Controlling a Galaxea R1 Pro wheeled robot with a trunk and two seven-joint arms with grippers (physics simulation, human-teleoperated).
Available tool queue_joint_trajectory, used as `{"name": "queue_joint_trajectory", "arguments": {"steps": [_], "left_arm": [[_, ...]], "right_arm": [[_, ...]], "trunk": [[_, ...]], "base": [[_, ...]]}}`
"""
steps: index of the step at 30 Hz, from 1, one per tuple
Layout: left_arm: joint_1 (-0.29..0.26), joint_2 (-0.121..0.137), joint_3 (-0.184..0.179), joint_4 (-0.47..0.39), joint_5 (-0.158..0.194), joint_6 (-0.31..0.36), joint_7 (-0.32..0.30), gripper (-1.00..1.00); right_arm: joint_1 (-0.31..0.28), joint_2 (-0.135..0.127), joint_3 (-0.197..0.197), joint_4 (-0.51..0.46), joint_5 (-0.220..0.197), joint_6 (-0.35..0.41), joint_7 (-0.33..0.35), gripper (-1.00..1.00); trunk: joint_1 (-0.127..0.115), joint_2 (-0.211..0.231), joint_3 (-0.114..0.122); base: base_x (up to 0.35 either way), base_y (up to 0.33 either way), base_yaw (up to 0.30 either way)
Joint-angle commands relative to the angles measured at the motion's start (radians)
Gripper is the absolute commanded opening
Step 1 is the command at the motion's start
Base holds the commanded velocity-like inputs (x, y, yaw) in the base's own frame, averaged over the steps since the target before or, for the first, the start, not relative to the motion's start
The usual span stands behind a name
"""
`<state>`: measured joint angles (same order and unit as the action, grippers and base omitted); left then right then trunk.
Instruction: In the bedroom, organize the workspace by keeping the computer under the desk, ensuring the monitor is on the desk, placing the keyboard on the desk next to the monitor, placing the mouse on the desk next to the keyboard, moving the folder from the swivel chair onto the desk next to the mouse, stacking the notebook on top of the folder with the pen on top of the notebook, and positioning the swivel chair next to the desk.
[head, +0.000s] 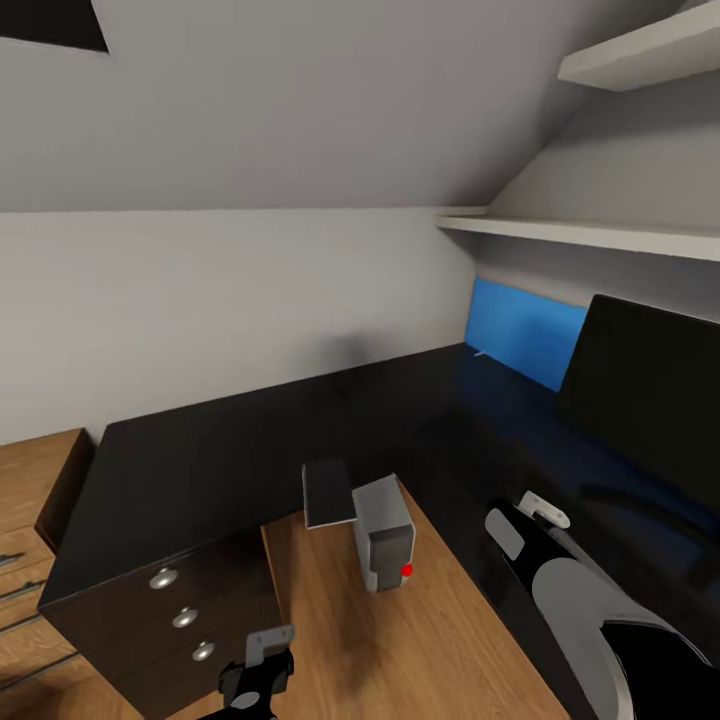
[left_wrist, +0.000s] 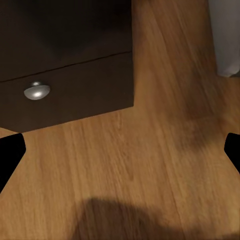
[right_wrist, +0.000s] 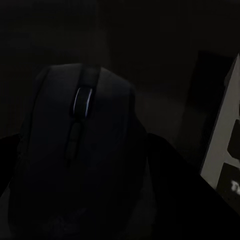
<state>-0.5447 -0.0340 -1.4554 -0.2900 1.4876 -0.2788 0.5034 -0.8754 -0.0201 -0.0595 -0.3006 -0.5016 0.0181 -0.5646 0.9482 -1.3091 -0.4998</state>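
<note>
sloped grey walls (head: 250, 110), white shelves (head: 600, 235), light wooden floor (head: 420, 640).

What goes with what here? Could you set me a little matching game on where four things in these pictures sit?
Things:
1. computer
2. monitor
3. mouse
4. drawer knobs

Places:
A. close before the right gripper's camera
B. standing on the wooden floor in the desk's corner
C. on the dark desk front, in a row
D. on the black desk, by the blue panel

Pairs: 1-B, 2-D, 3-A, 4-C
</note>
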Motion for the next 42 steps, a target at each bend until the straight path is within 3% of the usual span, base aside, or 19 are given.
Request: {"name": "queue_joint_trajectory", "arguments": {"steps": [1, 5, 38, 42], "left_arm": [[-0.001, 0.0, -0.009, -0.001, 0.009, -0.006, 0.004, 1.0], [-0.001, 0.0, -0.009, -0.001, 0.01, -0.006, 0.004, 1.0], [0.001, 0.001, -0.009, -0.001, 0.009, -0.005, 0.003, 1.0], [0.001, 0.002, -0.008, 0.0, 0.01, -0.006, 0.003, 1.0]], "right_arm": [[0.0, 0.0, -0.002, -0.002, -0.006, 0.0, 0.002, -1.0], [-0.001, 0.0, -0.002, -0.002, -0.006, 0.0, 0.002, -1.0], [-0.001, 0.0, -0.002, -0.002, -0.005, 0.0, 0.002, -1.0], [-0.001, 0.0, -0.002, -0.003, -0.005, 0.0, 0.002, -1.0]], "trunk": [[0.004, -0.008, -0.004], [0.019, -0.036, -0.017], [0.019, -0.036, -0.017], [0.004, -0.008, -0.004]], "base": [[0.0, 0.0, 0.0], [0.0, 0.0, 0.0], [0.0, 0.0, 0.0], [0.0, 0.0, 0.0]]}}
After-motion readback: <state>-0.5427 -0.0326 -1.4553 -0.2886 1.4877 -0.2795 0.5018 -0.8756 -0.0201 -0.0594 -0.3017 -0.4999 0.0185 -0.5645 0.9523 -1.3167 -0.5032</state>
